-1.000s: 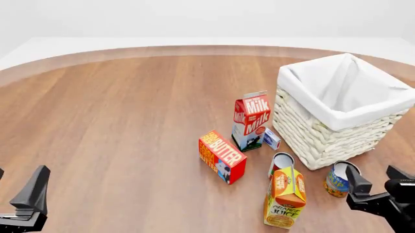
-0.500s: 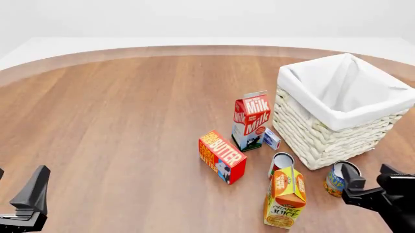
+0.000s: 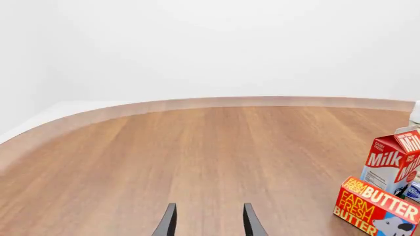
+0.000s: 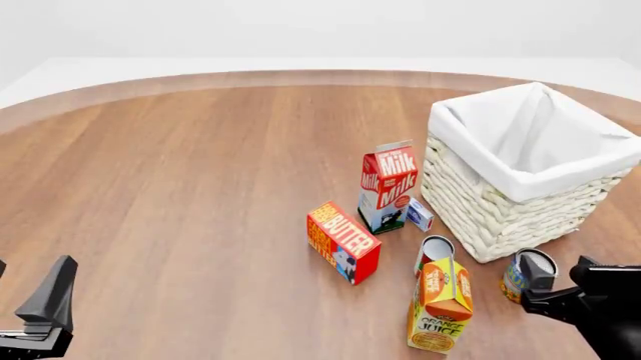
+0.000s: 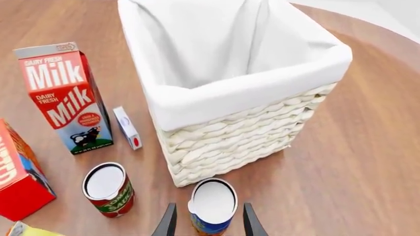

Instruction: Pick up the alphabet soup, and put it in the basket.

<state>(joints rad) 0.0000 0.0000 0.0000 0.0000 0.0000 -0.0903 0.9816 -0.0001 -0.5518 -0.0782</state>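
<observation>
The alphabet soup, a small can with a blue and orange label and a silvery top, stands upright just in front of the basket. In the front view the can is at the near right, by the basket's near corner. My right gripper is open, still short of the can, which lies ahead of the gap between its fingers. In the front view this gripper partly covers the can. My left gripper is open and empty at the near left, also in its wrist view.
A red-and-white can stands left of the soup, with an orange juice carton in front of it. A milk carton, a small white box and a butter box lie left of the basket.
My right gripper has moved left toward the soup can, but the can is not yet between its fingers. The left arm and all objects have not moved.
</observation>
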